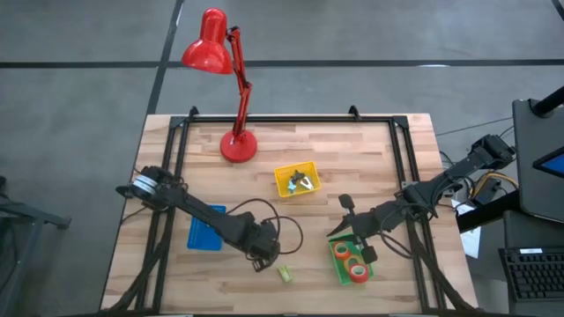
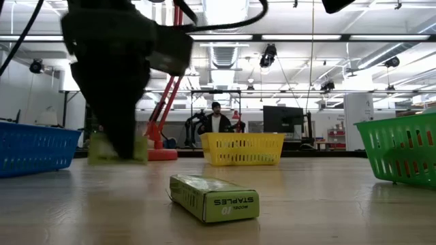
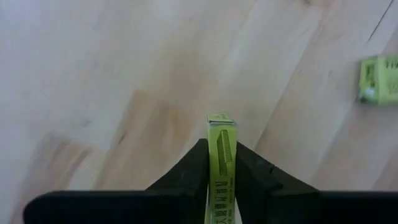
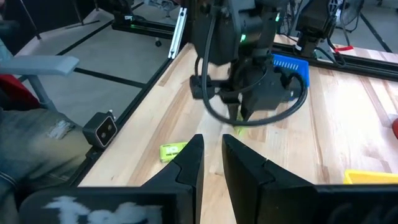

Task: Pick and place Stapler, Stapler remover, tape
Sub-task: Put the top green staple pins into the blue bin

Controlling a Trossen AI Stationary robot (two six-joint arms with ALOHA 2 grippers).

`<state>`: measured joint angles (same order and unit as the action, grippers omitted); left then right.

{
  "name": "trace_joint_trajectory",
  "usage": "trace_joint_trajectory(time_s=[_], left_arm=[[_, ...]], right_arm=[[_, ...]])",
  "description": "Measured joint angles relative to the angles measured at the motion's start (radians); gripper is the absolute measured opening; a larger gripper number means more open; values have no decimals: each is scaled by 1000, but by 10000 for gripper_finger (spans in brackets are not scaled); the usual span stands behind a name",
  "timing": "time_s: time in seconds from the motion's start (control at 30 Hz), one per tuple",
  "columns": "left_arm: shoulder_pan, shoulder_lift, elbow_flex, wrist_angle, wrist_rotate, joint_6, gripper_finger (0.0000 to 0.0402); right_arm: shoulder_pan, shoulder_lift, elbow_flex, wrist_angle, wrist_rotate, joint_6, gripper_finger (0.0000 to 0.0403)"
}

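The left gripper (image 3: 222,171) is pinching a lime-green staple box (image 3: 221,149), its long axis running out past the fingertips. The right gripper (image 4: 211,163) is hovering over the green basket (image 1: 339,267), fingers slightly parted.

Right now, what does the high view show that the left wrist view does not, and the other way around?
Only the high view shows the red lamp, the blue basket, the yellow basket, the green basket with tape, and the right gripper. Only the left wrist view shows the left gripper with its jaws shut on a lime-green staple box. Both show the wooden table and a second staple box lying on it.
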<state>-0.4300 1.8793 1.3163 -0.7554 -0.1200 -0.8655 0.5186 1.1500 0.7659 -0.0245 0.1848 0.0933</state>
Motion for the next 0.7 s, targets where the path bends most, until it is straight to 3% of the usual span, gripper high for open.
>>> trace_joint_trajectory(time_s=[0.27, 0.5, 0.7], left_arm=[[-12, -108, 0, -230, -20, -46, 42], [-43, -198, -13, -544, -106, -229, 67], [-82, -253, -37, -690, -137, -422, 49]], right_arm=[[0, 0, -2, 0, 0, 0, 52], [0, 0, -3, 0, 0, 0, 52], [0, 0, -4, 0, 0, -1, 52]])
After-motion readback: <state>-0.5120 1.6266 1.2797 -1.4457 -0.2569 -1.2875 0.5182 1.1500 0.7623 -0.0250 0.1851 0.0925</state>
